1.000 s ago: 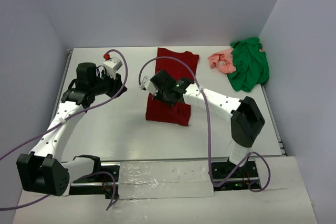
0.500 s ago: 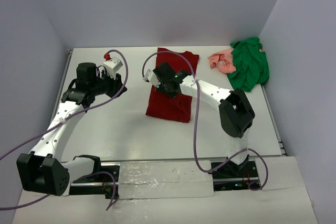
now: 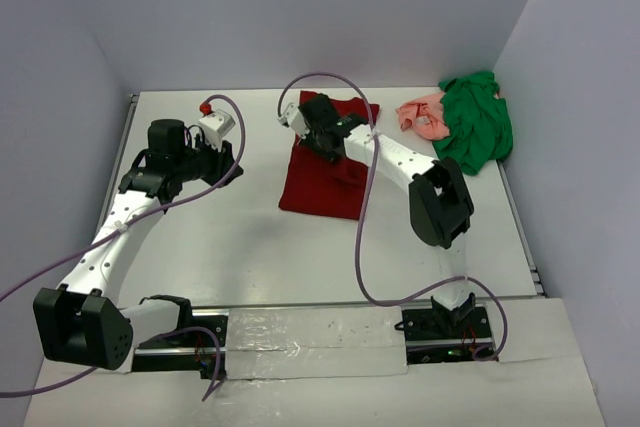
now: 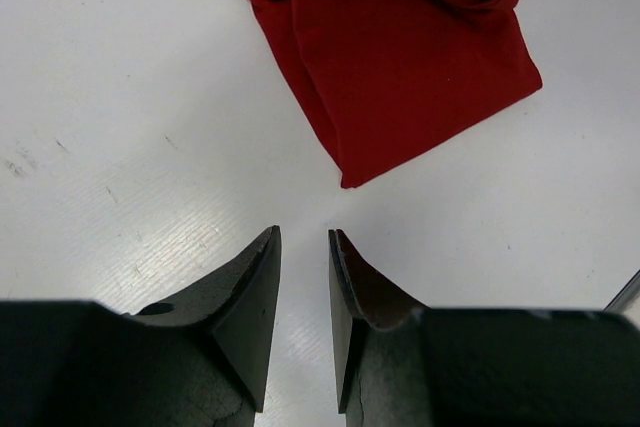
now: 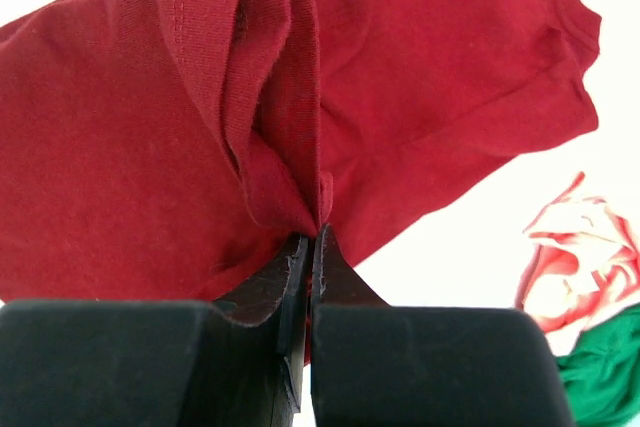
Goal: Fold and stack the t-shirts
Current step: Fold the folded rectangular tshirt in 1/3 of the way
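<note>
Pinching maroon t-shirt (image 5: 450, 97), right tool (image 5: 309, 234)

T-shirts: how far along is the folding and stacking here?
Early. The maroon shirt lies flat, narrowed into a partly folded panel. In hand: the right gripper is shut on a pleat of it; the left gripper hovers open near its corner. Left: the green shirt and pink shirt lie crumpled at the far right; nothing is stacked.

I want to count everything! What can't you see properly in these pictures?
Top view: the fingertips of the right gripper, too small and dark to make out.
Left wrist view: the maroon t-shirt, cut off by the top edge.
Right wrist view: the salmon-pink t-shirt and green t-shirt, cut off by the right edge.
</note>
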